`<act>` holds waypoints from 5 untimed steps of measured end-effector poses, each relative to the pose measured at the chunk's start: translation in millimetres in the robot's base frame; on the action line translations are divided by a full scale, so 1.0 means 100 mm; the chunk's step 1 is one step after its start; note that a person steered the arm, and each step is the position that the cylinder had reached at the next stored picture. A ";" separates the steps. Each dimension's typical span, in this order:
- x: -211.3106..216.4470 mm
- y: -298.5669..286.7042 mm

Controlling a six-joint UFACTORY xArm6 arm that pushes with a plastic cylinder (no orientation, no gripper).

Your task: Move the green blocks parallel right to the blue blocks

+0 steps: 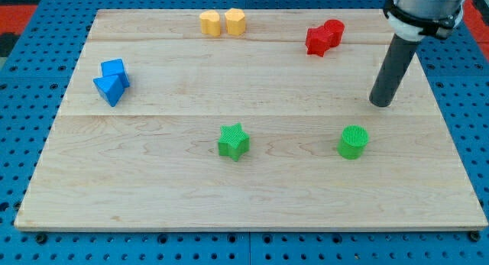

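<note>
A green star block point(233, 140) lies in the lower middle of the wooden board point(153, 189). A green cylinder block point(353, 141) stands to its right. Two blue blocks touch at the view's left: a blue cube-like block point(114, 69) and a blue triangular block point(109, 88) just below it. My tip point(380, 104) rests on the board above and a little right of the green cylinder, apart from it. The dark rod rises toward the view's top right.
Two yellow blocks, a heart point(210, 23) and a hexagon point(234, 22), stand side by side at the top middle. Two red blocks point(324, 37) touch at the top right, left of the rod. Blue pegboard point(23, 105) surrounds the board.
</note>
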State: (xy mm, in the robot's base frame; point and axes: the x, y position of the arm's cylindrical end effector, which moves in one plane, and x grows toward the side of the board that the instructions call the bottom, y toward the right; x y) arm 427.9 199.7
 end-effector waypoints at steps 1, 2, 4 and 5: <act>0.05 0.09; 0.14 0.78; 0.79 0.24; 0.89 -0.47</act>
State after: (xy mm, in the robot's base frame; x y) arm 516.9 152.2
